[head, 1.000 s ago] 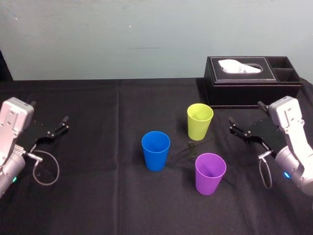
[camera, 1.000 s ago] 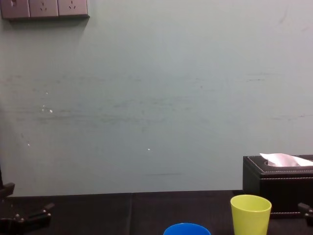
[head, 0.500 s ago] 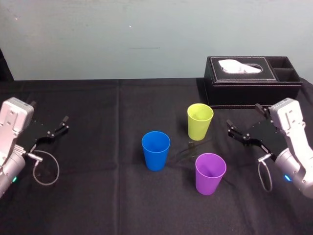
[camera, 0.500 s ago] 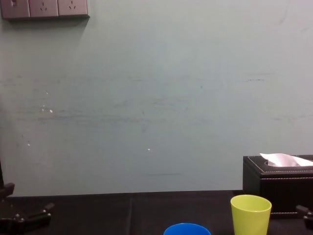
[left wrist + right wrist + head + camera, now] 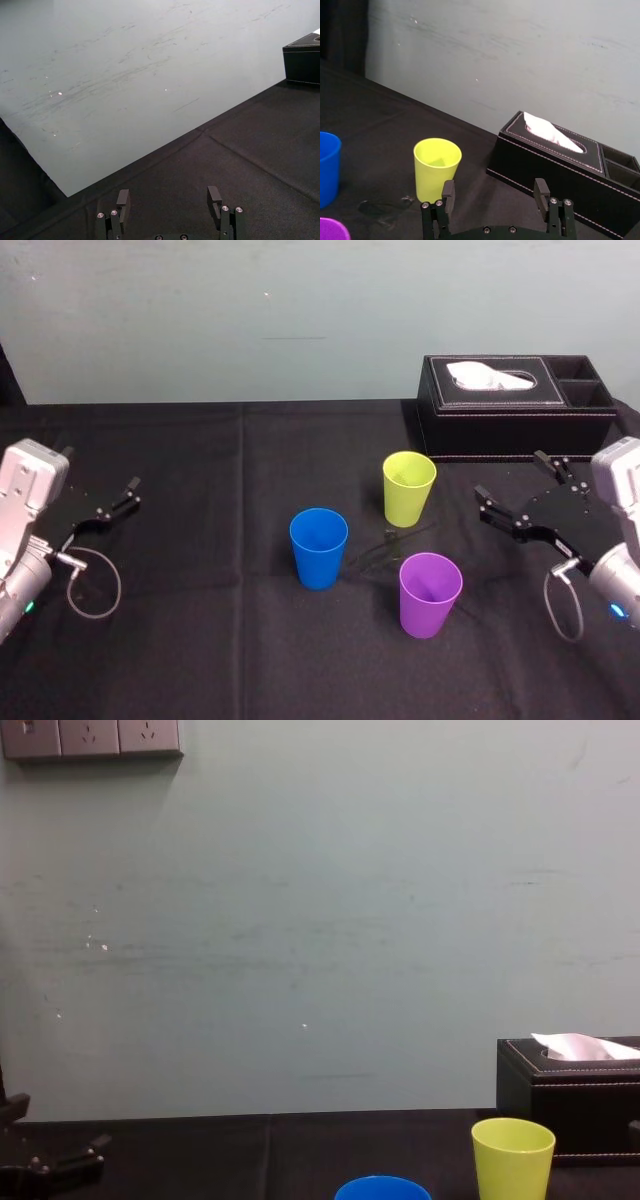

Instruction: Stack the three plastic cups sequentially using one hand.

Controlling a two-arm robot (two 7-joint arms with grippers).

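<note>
Jaws of right gripper (image 5: pixel 510 475) spread; yellow-green cup (image 5: pixel 409 487) ahead, well apart.

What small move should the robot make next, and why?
Probably ease the open right tool left toward the yellow-green cup: it stands straight ahead, and the blue cup and purple cup stand apart, unstacked. The left tool sits parked far left.

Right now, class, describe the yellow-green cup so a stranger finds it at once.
Find the black tissue box at the table's back right. The yellow-green cup stands upright just before its left end. Unlike the blue cup and purple cup, it is nearest the box.
</note>
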